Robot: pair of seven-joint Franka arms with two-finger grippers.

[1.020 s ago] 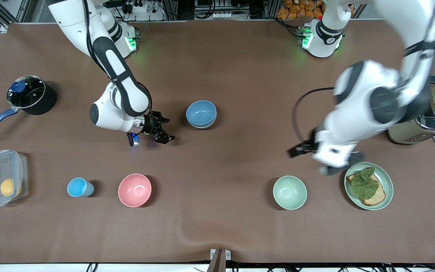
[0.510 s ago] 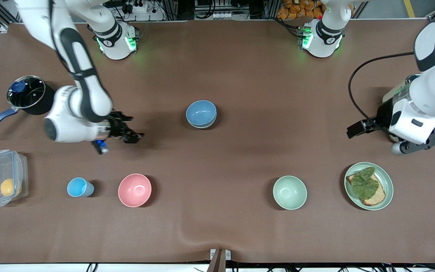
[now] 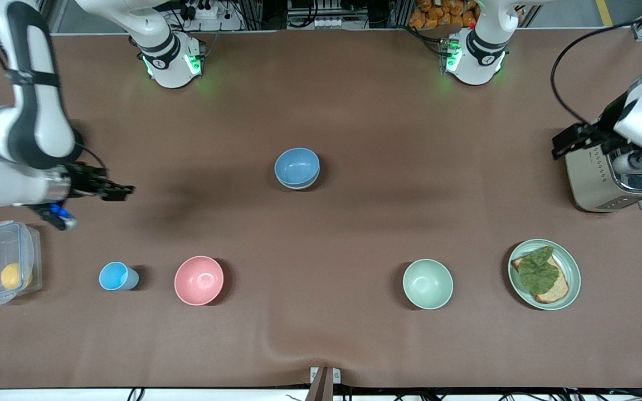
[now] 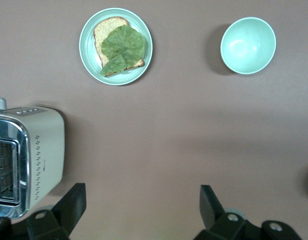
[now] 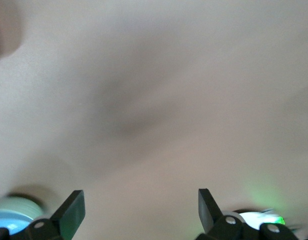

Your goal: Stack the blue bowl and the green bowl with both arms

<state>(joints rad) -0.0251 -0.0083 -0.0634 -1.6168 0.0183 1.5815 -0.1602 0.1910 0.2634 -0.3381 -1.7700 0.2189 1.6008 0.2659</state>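
Observation:
The blue bowl (image 3: 297,166) sits near the middle of the table, nested in another bowl. Only a thin pale rim (image 3: 302,186) of that lower bowl shows, so I cannot confirm it is the green bowl. My right gripper (image 3: 120,192) is open and empty, up over the table toward the right arm's end, well away from the bowls. Its wrist view (image 5: 141,212) shows blurred bare table. My left gripper (image 3: 565,145) is open and empty, high over the table beside the toaster. Its wrist view (image 4: 142,212) looks down on the toaster, the plate with the sandwich and the mint bowl.
A toaster (image 3: 605,181) stands at the left arm's end (image 4: 23,160). Nearer the front camera are a plate with a sandwich (image 3: 570,266) (image 4: 88,50), a pale mint bowl (image 3: 427,283) (image 4: 248,45), a pink bowl (image 3: 199,280), a light-blue cup (image 3: 116,275) and a clear lidded container (image 3: 0,262).
Both arms have swung away from the middle, each toward its own end of the table, with grippers open and empty. The nested bowls have not moved.

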